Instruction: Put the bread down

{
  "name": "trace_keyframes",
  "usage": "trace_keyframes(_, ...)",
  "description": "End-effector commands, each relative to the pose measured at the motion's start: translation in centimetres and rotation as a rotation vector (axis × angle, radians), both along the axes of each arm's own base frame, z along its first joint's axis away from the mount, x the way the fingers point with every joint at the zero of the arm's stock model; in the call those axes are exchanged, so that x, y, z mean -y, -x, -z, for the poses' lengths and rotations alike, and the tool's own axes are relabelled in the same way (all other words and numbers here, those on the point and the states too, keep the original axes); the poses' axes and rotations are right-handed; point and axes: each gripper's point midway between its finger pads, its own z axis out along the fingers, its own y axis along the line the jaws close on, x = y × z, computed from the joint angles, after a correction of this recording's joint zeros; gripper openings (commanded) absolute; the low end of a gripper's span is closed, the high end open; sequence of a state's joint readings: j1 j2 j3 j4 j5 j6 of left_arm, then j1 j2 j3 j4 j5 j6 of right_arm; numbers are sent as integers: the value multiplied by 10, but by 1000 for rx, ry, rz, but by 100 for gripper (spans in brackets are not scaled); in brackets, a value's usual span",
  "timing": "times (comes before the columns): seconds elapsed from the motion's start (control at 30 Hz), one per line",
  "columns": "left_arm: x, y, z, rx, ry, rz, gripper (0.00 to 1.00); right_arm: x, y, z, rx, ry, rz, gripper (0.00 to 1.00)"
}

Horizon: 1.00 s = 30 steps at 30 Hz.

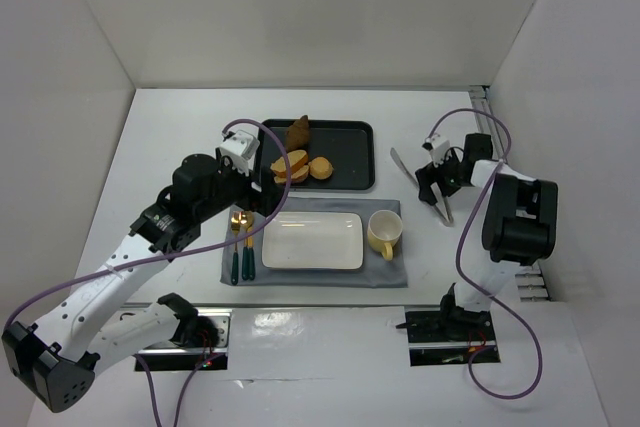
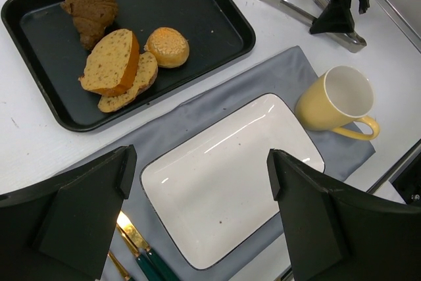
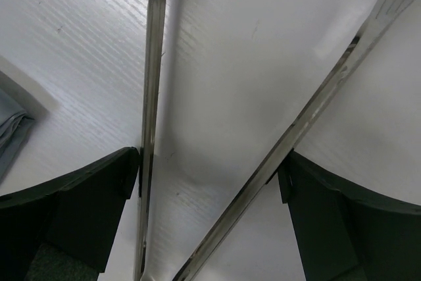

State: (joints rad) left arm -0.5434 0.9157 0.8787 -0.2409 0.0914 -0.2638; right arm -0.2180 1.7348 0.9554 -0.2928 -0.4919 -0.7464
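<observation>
Black tray (image 2: 197,4) at the plate's (image 2: 263,129) twelve o'clock holds the sliced bread (image 2: 112,64), beside a bun (image 2: 167,46) and a croissant (image 2: 89,4). The left gripper (image 2: 200,169) hangs over the plate, fingers spread, empty. Out at two o'clock, the right gripper (image 3: 210,169) stands wide apart astride the tongs (image 3: 152,64), one finger outside each arm.

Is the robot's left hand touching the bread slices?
Apart. The left wrist view shows the left hand open and empty, its fingers framing the white plate, while the bread slices lie on the black tray well beyond them.
</observation>
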Motion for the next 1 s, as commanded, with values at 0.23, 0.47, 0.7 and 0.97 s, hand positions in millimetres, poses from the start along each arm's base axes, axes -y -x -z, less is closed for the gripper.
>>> trace_keyframes(0.23,-1,-4,-18,65,28,-7,100,3,0,15,-39,20,58,52)
trace_keyframes(0.47,-6,-7,-13,62,15,-35,100,-2,-2,-13,29,-2,69,2)
trace_keyframes(0.7,-10,-10,-13,72,0,-61,100,-16,-8,-99,183,-57,34,0)
trace_keyframes(0.97,-12,-15,-6,63,-24,-77,100,-73,12,-189,215,-219,-117,37)
